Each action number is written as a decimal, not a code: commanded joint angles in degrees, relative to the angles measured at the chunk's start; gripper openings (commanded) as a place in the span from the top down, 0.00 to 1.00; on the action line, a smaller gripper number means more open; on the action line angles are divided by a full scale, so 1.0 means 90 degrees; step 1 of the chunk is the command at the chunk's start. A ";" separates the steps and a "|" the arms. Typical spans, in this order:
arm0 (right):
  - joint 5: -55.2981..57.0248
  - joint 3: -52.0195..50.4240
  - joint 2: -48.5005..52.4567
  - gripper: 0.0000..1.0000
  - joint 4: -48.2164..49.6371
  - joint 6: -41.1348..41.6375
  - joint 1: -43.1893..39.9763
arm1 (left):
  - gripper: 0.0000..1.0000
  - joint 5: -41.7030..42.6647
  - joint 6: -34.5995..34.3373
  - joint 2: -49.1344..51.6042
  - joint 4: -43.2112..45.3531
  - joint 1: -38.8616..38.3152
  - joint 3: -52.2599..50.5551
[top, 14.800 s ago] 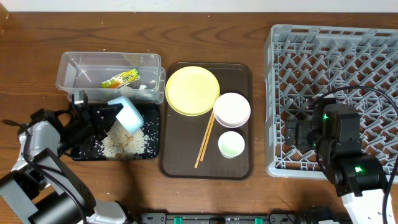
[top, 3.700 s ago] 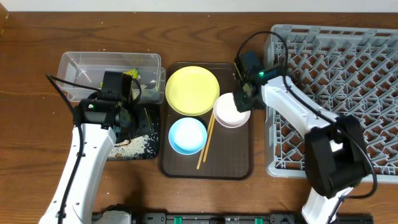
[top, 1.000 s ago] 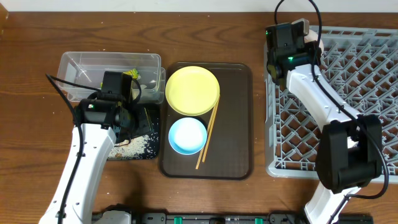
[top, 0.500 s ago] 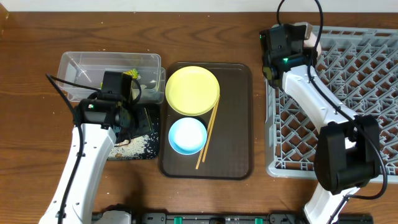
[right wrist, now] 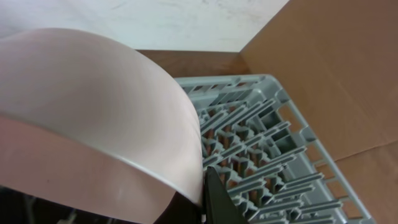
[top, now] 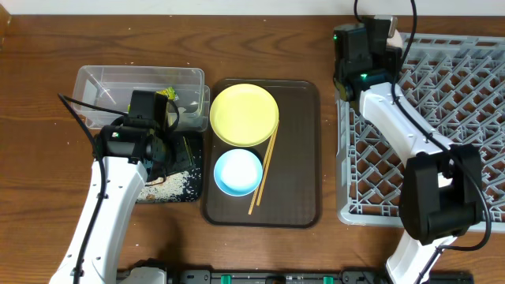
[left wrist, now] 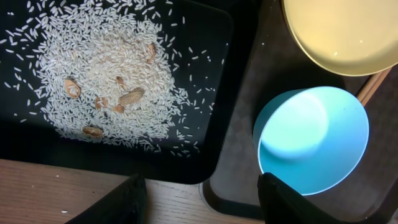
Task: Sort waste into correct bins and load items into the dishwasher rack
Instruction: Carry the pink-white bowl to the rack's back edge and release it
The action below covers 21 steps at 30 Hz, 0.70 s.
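My right gripper is shut on the rim of the white bowl, which fills the left of the right wrist view, tilted on edge. It hangs over the far left corner of the grey dishwasher rack. In the overhead view the right gripper sits at that corner. My left gripper is open and empty, over the black tray of rice scraps. The yellow plate and chopsticks lie on the brown tray.
The clear tub behind the black tray holds the green-and-orange wrapper. Brownish food bits lie among the rice. The rack's pegs stand below the held bowl. A brown board stands to the right of the rack.
My right gripper has moved with the white bowl from the brown tray to the rack's far left corner. The left arm has moved a little, and its gripper has opened.
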 commanded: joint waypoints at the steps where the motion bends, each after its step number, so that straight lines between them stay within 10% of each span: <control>1: 0.0253 -0.0019 0.0078 0.99 0.0141 -0.0466 -0.0151 | 0.39 -0.0032 -0.0005 -0.0080 -0.0036 0.0019 0.0068; 21: -0.0474 -0.0022 0.0318 0.99 -0.0765 0.0248 -0.0308 | 0.39 -0.0032 -0.0002 -0.0080 -0.0036 0.0019 0.0068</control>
